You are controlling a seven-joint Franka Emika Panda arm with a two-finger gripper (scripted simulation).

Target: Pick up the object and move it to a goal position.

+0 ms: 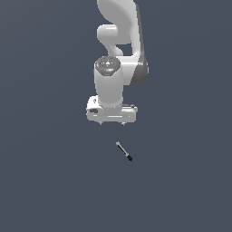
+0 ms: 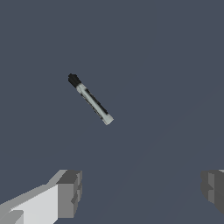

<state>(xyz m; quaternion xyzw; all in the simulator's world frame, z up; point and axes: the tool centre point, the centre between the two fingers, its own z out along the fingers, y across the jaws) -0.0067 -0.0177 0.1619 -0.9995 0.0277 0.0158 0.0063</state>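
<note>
The exterior view looks from in front of the arm [image 1: 118,59], high up and steeply down, far enough back to take in the wrist and the floor before it. The wrist view looks straight down along the gripper [image 2: 140,188], well above the floor, its fingertips [image 2: 70,192] at the frame edge. Both views share the rod [image 1: 123,151] [image 2: 90,99] lying on the floor.

Both views are evenly and rather dimly lit against a flat slate-grey ground, with no cast shadows under the arm [image 1: 118,68] or the pen [image 1: 123,151]. The white arm shows soft shading, darker on the exterior view's right, and a dull sheen on its round cap. Edges look slightly jagged and coarse; nothing is blurred or distorted
</note>
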